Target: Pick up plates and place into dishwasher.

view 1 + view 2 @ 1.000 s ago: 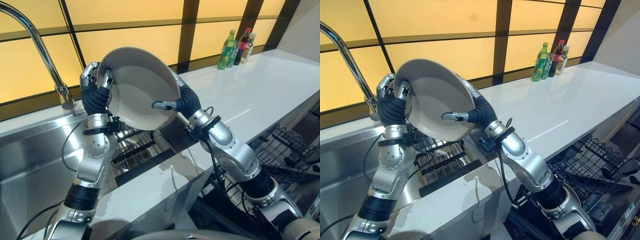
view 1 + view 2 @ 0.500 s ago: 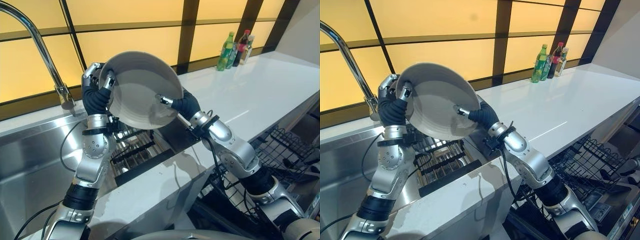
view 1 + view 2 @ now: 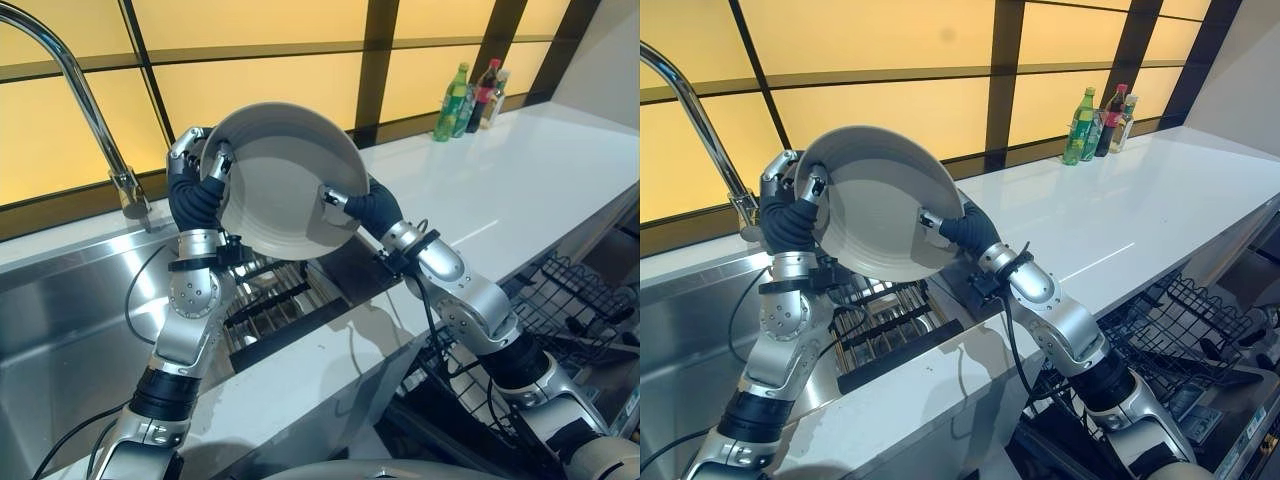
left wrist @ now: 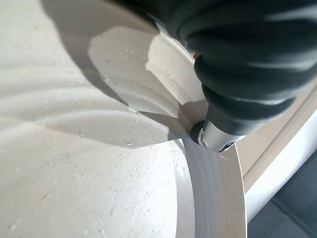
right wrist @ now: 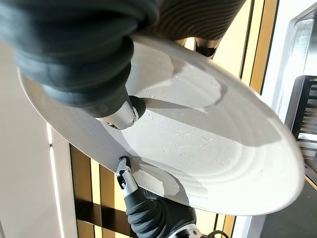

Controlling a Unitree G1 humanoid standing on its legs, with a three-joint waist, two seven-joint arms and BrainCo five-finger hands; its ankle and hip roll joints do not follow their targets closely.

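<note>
A large white plate [image 3: 285, 185] is held tilted in the air above the sink, its face towards me. My left hand [image 3: 200, 180] pinches its left rim, thumb on the face and fingers behind. My right hand [image 3: 362, 207] pinches the right rim the same way. In the left wrist view the thumb [image 4: 218, 135] presses on the plate [image 4: 94, 158]. In the right wrist view my right thumb [image 5: 118, 115] lies on the plate [image 5: 213, 148], and the left hand [image 5: 148, 214] grips the far rim. The dishwasher rack [image 3: 580, 300] stands pulled out at the lower right.
A steel sink [image 3: 60, 330] with a tall faucet [image 3: 85, 100] lies to the left, with a dark dish rack [image 3: 265, 300] in it below the plate. The white counter [image 3: 500, 180] runs to the right, with three bottles [image 3: 470, 95] at its far end.
My right thumb has drawn in from lying stretched across the plate's face and now closes on the right rim. The plate has shifted slightly to the right; the left hand keeps its hold.
</note>
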